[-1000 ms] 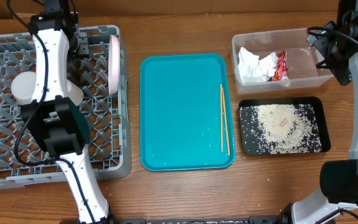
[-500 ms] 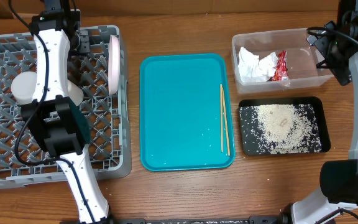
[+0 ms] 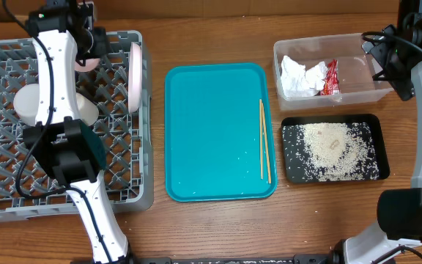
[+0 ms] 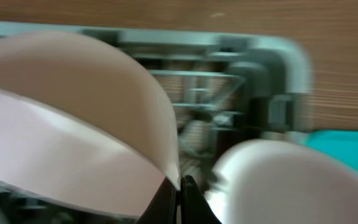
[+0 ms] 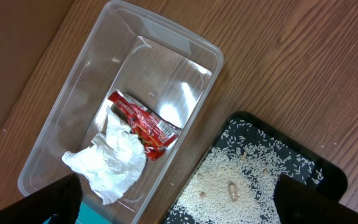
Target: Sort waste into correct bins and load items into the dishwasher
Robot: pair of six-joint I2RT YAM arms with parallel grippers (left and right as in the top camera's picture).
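My left gripper (image 3: 88,53) is over the far right part of the grey dishwasher rack (image 3: 123,183). Its jaws (image 4: 180,198) are shut on the rim of the pale pink bowl (image 4: 73,124), which shows beside it from above (image 3: 85,61). A pink-white plate (image 3: 134,75) stands on edge in the rack, and a small white cup (image 3: 28,103) lies further left. The chopsticks (image 3: 264,139) lie on the teal tray (image 3: 211,132). My right gripper (image 5: 179,202) hangs open above the bins. The clear tub (image 5: 73,106) holds the napkin (image 5: 114,162) and red wrapper (image 5: 145,123). Rice covers the black tray (image 5: 260,180).
The teal tray lies between the rack and the two bins. The clear tub (image 3: 328,70) sits behind the black tray (image 3: 335,149) at the right. Bare wooden table (image 3: 218,227) runs along the front edge.
My left gripper has closed, ending shut on the pink bowl's rim, and has risen and shifted a little back; the bowl now shows beside it. The right arm has not moved.
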